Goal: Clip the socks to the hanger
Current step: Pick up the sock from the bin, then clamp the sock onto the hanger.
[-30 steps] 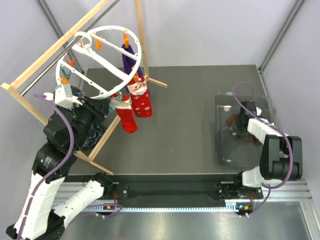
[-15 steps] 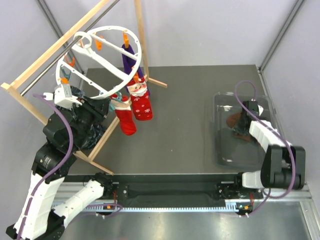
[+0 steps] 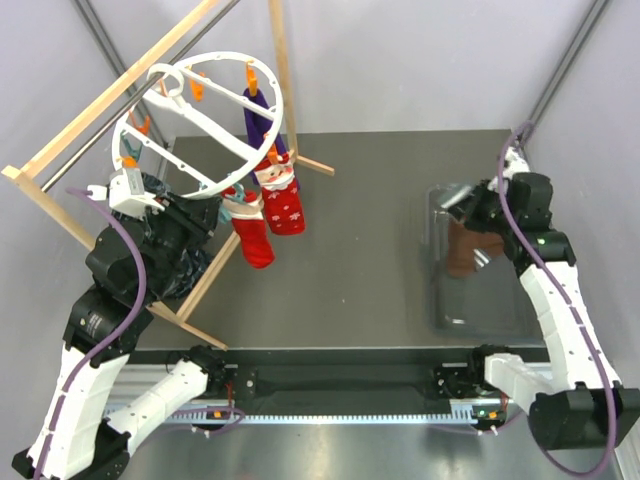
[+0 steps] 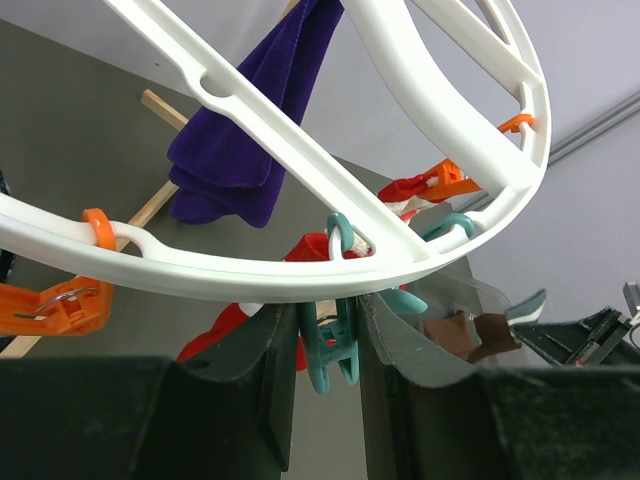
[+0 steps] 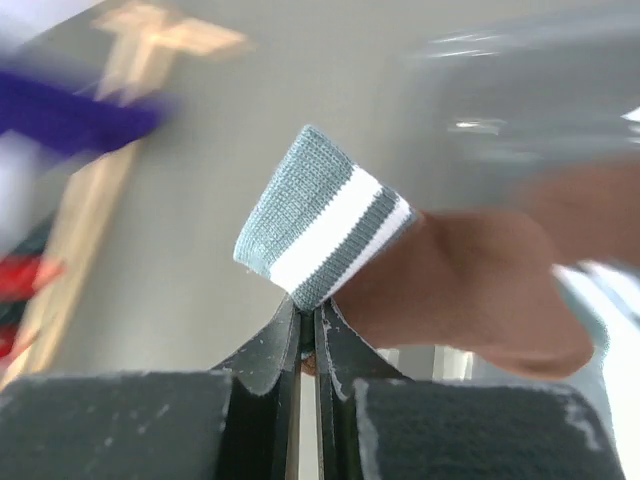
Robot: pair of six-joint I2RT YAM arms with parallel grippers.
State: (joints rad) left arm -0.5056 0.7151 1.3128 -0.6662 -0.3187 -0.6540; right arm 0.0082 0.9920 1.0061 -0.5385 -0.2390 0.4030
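Note:
The white ring hanger [image 3: 222, 57] hangs tilted from the wooden frame. Two red Santa socks [image 3: 285, 205] [image 3: 252, 238] are clipped to its lower rim. In the left wrist view the hanger rim [image 4: 300, 280] runs just above my fingers. My left gripper [image 4: 330, 345] [image 3: 208, 203] is shut on a teal clip [image 4: 338, 365] under that rim. My right gripper [image 5: 308, 335] [image 3: 462, 203] is shut on the grey and white striped cuff [image 5: 320, 230] of a brown sock [image 5: 470, 285] [image 3: 462, 250], which dangles over the clear bin [image 3: 440, 310].
A purple sock [image 3: 262, 120] hangs from the hanger's far side, and orange clips [image 4: 60, 305] sit around the rim. The pale wooden frame [image 3: 120, 85] slants across the left, with one leg [image 3: 205, 285] on the table. Metal posts stand at the back corners.
My right gripper has shut on the brown sock's cuff and risen out of the bin toward the back, lifting the sock. The left arm and hanger have stayed still.

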